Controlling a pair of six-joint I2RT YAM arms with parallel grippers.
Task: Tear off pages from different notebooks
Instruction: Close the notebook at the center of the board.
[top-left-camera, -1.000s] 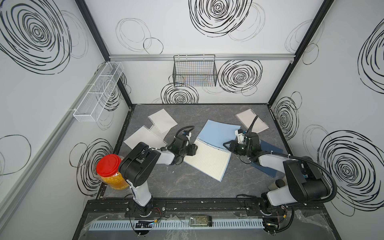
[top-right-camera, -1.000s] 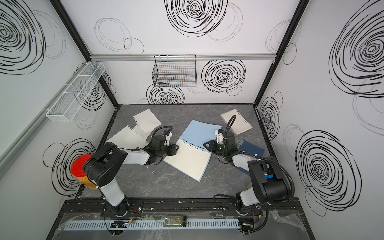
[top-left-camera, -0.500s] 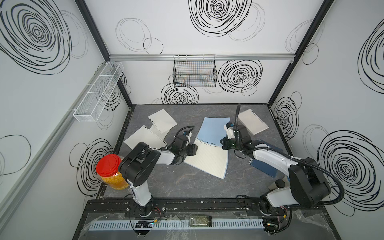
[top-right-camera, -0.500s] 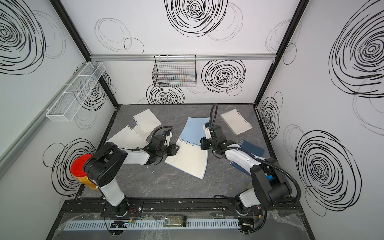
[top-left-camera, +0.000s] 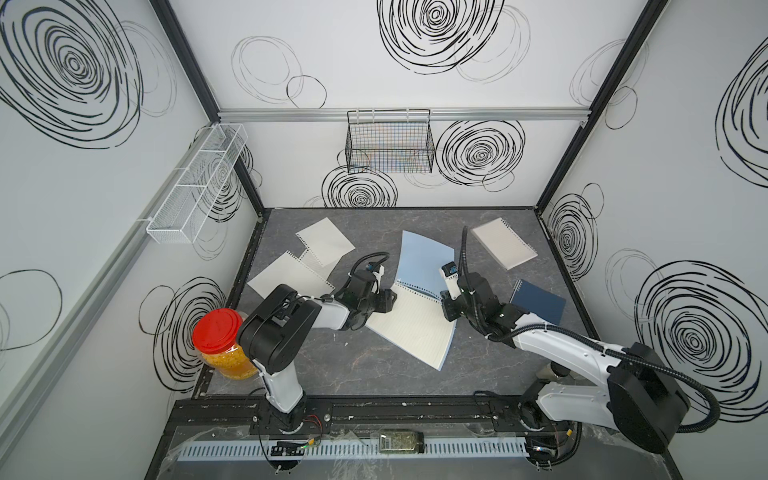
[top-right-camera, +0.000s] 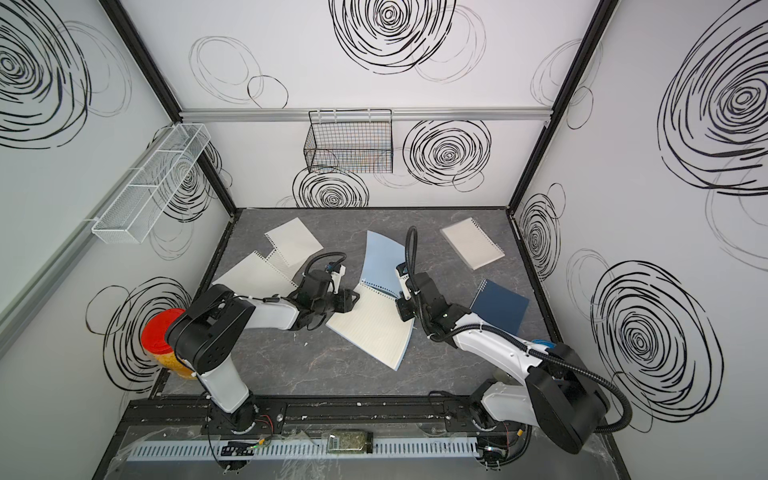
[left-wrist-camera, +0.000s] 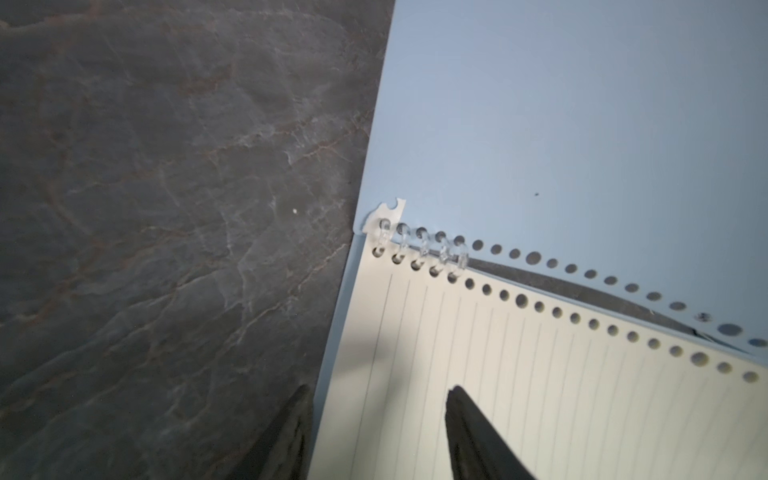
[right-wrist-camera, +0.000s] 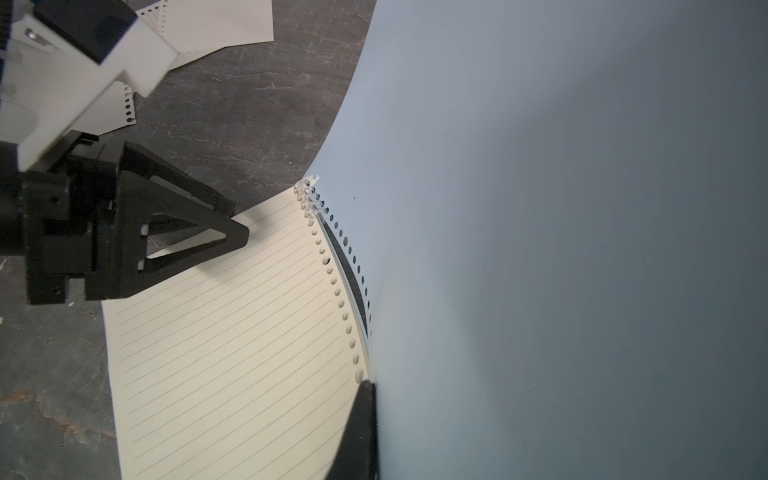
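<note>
Desk (top-left-camera: 353, 365) surface is dark grey with marble veining, boxed in by white walls scrawled with black spirals. A black wire basket (top-left-camera: 390, 141) hangs on the back wall and a white mesh rack (top-left-camera: 195, 187) on the left one. A red-lidded jar (top-left-camera: 218, 332) stands at the near left corner, half behind the left arm.

The light-blue notebook (top-left-camera: 422, 262) lies open mid-desk, its cover curling up off the lined page (top-left-camera: 415, 328). The right gripper (top-left-camera: 446, 306) is clamped on that cover by the binding; only one finger (right-wrist-camera: 359, 432) shows, the cover hiding its mate. The left gripper (left-wrist-camera: 380, 388) has its jaws apart, astride the page's edge, one finger on the paper. Clear rings (left-wrist-camera: 422, 249) thread just a few holes at one end.

Loose pages (top-left-camera: 326, 241) lie toward the far left corner, one cut off by the left arm. The clear-covered notebook (top-left-camera: 503, 243) sits near the far right corner. The navy notebook (top-left-camera: 538, 301) lies by the right edge, one corner behind the right arm.
</note>
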